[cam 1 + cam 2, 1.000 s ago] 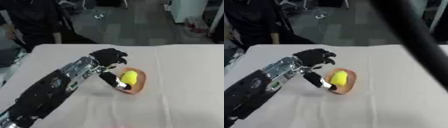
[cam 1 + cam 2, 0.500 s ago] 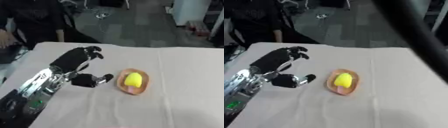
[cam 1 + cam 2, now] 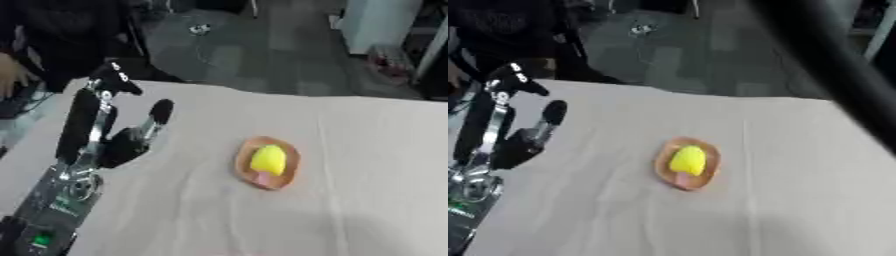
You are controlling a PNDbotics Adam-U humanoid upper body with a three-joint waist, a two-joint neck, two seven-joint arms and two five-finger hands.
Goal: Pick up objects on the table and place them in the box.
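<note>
A yellow piece [image 3: 268, 158] lies in a shallow orange-brown dish [image 3: 289, 175] near the middle of the counter [image 3: 376, 150], with something pink just below it. If that dish is the box, the piece already lies as the task wants; no other box shows, and no other loose objects show on the cloth. The left hand [image 3: 105, 130] stands well apart to the dish's left, fingers bent over toward the raised thumb, holding nothing. The right hand is not in view.

No legible text or labels.
</note>
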